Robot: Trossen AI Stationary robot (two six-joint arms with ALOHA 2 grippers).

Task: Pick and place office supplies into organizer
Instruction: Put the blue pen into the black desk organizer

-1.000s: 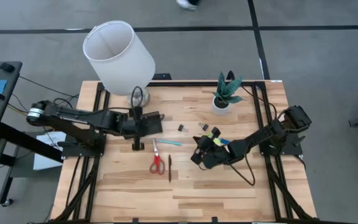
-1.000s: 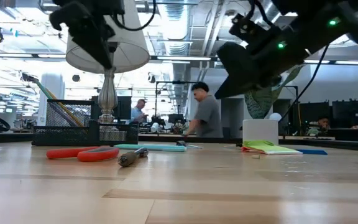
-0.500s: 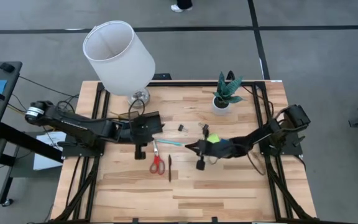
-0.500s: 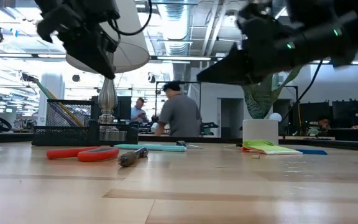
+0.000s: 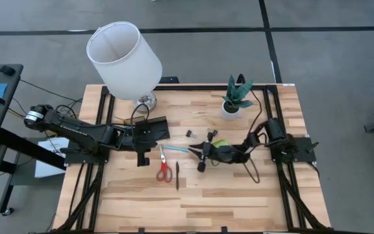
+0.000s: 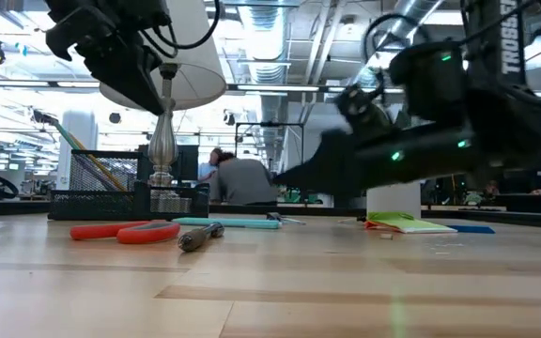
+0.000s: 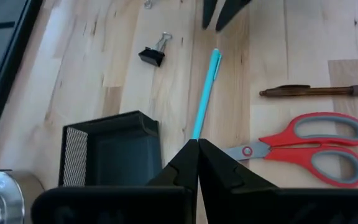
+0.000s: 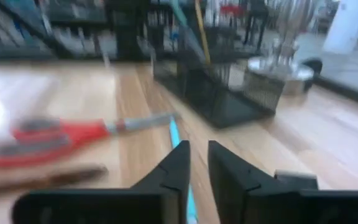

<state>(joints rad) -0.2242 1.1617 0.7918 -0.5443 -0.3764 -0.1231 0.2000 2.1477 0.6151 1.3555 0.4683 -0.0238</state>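
Nearing light blue pen (image 5: pixel 180 149) w/ right gripper (image 8: pixel 194 163), fingers ajar, empty | left gripper (image 7: pixel 197 163) closed | you've scissors (image 5: pixel 164 168), clips left; organizer (image 5: pixel 152 130).

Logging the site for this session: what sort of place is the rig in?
Probably a robotics lab or open workshop: beyond the wooden table, the low view shows exposed ceiling ducts, rows of workbenches with monitors, and a person working.

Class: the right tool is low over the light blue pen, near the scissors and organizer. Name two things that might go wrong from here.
1. The right tool, fingers parted, nears the light blue pen; a skewed approach might roll the pen aside.
2. The scissors and the shut left tool sit close by that pen; the arms might crowd each other near the organizer.
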